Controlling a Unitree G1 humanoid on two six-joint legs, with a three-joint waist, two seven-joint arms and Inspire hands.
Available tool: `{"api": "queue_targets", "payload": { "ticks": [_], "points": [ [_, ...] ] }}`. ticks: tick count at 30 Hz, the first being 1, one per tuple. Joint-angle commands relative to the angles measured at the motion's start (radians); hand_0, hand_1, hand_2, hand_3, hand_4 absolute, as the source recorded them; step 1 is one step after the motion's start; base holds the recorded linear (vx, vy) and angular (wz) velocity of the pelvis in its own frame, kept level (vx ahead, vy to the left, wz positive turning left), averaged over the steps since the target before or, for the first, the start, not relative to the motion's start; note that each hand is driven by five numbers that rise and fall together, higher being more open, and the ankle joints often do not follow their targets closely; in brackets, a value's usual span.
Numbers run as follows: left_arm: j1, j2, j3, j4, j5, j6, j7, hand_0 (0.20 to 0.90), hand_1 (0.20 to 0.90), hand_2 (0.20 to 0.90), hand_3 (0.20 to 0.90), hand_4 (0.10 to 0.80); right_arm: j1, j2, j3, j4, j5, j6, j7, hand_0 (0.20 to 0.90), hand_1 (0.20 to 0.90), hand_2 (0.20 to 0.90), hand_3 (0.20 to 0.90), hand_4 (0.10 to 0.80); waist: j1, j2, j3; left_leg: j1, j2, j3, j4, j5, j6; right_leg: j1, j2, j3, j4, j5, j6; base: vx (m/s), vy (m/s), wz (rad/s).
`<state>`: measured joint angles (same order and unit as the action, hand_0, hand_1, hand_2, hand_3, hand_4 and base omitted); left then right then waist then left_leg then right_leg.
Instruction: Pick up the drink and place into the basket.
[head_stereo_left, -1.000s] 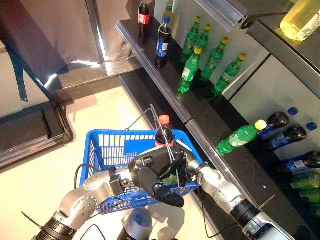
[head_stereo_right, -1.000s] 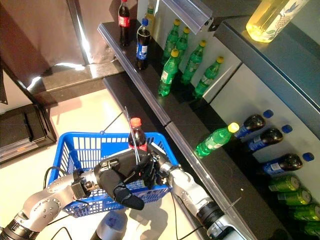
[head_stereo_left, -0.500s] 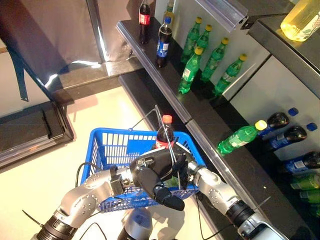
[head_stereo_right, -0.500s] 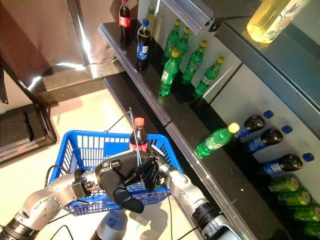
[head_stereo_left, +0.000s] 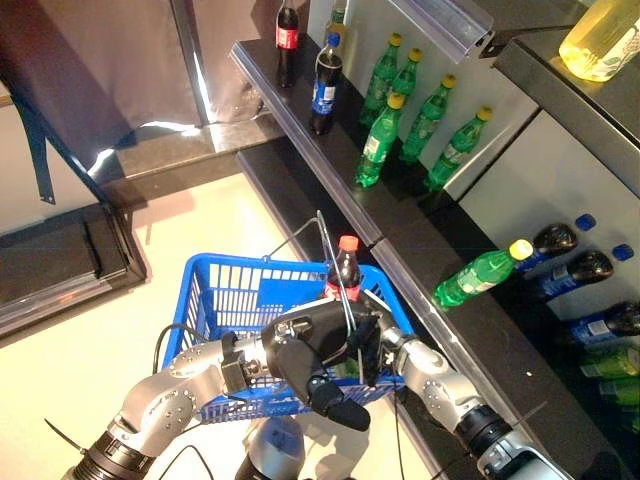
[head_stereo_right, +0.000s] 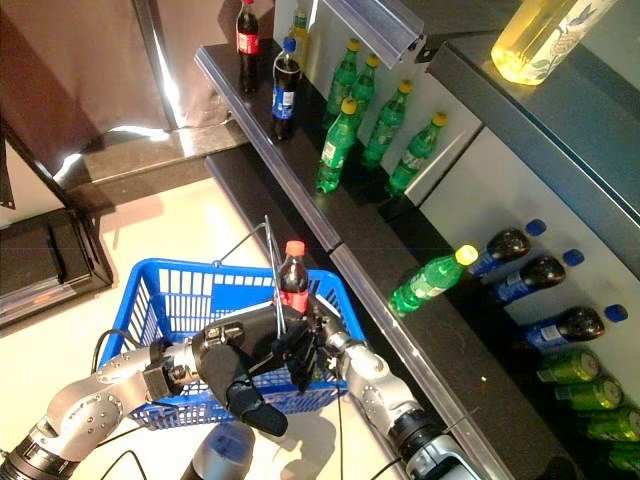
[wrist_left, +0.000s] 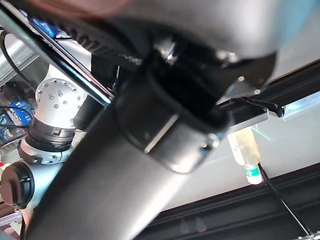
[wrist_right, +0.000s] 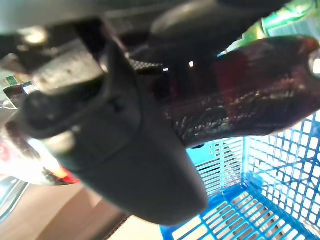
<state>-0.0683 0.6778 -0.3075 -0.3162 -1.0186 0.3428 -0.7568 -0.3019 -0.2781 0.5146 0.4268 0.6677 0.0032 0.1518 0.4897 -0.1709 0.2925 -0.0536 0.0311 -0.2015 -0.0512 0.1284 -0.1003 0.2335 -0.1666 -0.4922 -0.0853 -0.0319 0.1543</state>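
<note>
A cola bottle (head_stereo_left: 345, 272) with a red cap stands upright over the right end of the blue wire-handled basket (head_stereo_left: 215, 262). My right hand (head_stereo_left: 380, 338) is shut on the bottle's lower body, which is hidden behind both hands. The right wrist view shows the dark bottle (wrist_right: 240, 95) under the thumb, with the basket's blue grid (wrist_right: 260, 200) beneath it. My left hand (head_stereo_left: 305, 350) is curled round the basket's thin metal handle (head_stereo_left: 333, 270), which rises beside the bottle. The basket hangs above the pale floor.
A dark shelf (head_stereo_left: 330, 170) runs diagonally just right of the basket, carrying upright green bottles (head_stereo_left: 378, 140) and cola bottles (head_stereo_left: 325, 85). Further along, it holds a standing green bottle (head_stereo_left: 480, 272) and dark bottles (head_stereo_left: 580, 268). A dark mat (head_stereo_left: 60, 260) lies at the left.
The bottle, my right hand and the basket have shifted a little to the right, toward the shelf. The bottle now sits slightly lower against the basket's right end.
</note>
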Motion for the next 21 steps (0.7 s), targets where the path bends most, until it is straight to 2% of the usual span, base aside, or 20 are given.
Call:
{"api": "queue_targets", "payload": {
  "ticks": [1, 11, 21],
  "points": [
    [-0.132, -0.209, -0.019, -0.274, -0.201, -0.149, -0.192, 0.3, 0.3, 0.3, 0.2, 0.1, -0.017, 0.007, -0.007, -0.049, -0.025, -0.111, 0.072, 0.3, 0.3, 0.3, 0.2, 0.1, 0.001, 0.029, -0.231, 0.067, 0.013, -0.019, -0.036, -0.048, 0.012, -0.044, 0.009, 0.017, 0.086, 0.036, -0.044, 0.0, 0.0, 0.0],
    [-0.14, -0.191, -0.025, -0.29, -0.212, -0.136, -0.193, 0.3, 0.3, 0.3, 0.2, 0.1, -0.123, -0.103, 0.123, -0.159, -0.196, -0.061, 0.151, 0.3, 0.3, 0.3, 0.2, 0.1, 0.016, 0.012, -0.222, 0.066, 0.008, -0.036, -0.036, -0.044, 0.009, -0.041, 0.01, 0.01, 0.085, 0.04, -0.045, 0.004, -0.008, 0.02],
    [-0.181, -0.172, -0.061, -0.301, -0.223, -0.145, -0.176, 0.3, 0.3, 0.3, 0.2, 0.1, -0.244, -0.148, 0.257, -0.226, -0.385, 0.004, 0.169, 0.3, 0.3, 0.3, 0.2, 0.1, 0.035, -0.002, -0.215, 0.067, 0.005, -0.057, -0.036, -0.042, 0.006, -0.033, 0.011, 0.003, 0.086, 0.038, -0.048, 0.001, -0.001, 0.0]
  ]
}}
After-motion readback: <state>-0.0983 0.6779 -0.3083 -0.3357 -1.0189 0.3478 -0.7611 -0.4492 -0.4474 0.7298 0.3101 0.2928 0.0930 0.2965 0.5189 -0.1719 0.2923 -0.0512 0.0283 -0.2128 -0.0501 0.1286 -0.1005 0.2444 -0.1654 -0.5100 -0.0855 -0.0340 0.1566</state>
